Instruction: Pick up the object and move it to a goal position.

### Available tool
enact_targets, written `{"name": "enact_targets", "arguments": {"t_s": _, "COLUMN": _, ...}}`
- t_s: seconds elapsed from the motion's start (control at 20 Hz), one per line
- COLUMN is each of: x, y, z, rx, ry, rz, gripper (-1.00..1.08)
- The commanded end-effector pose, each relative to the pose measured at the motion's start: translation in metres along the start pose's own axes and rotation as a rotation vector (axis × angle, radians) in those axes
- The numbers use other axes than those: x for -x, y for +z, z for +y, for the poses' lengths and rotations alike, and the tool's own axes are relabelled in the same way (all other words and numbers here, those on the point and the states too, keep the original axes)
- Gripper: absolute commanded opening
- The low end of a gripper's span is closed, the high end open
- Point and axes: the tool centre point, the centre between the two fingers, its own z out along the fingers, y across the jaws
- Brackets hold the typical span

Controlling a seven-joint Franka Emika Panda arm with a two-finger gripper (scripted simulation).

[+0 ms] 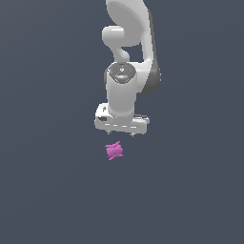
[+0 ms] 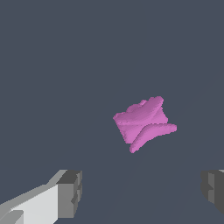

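You had the arm (image 1: 129,57) reaching straight down, its gripper (image 1: 120,131) hanging just above the object (image 1: 114,150) without touching it. In the wrist view the fingers (image 2: 70,193) stood wide apart, holding nothing, the pink lump lying clear of both. It rested on a plain dark grey-blue surface (image 1: 47,190).

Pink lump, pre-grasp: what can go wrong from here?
1. The pink lump is small and uneven with rounded lobes, so the fingertips may land on a lobe and let it twist or pop out.
2. In the wrist view it sits ahead of the open end effector, not between the fingers; closing before realigning would likely miss.
3. The exterior view shows the end effector above the lump; a misaligned descent could knock it away.
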Motion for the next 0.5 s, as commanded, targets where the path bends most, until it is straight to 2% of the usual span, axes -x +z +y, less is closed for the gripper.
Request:
{"name": "enact_targets", "arguments": {"t_s": 0.0, "x": -0.002, "y": 0.003, "z": 0.001, "rx": -0.003, "ry": 0.064, "rz": -0.001, "gripper": 1.0}}
{"name": "enact_targets", "arguments": {"t_s": 0.45, "x": -0.009, "y": 0.018, "z": 0.008, "rx": -0.012, "ry": 0.335, "rz": -0.004, "gripper": 1.0}}
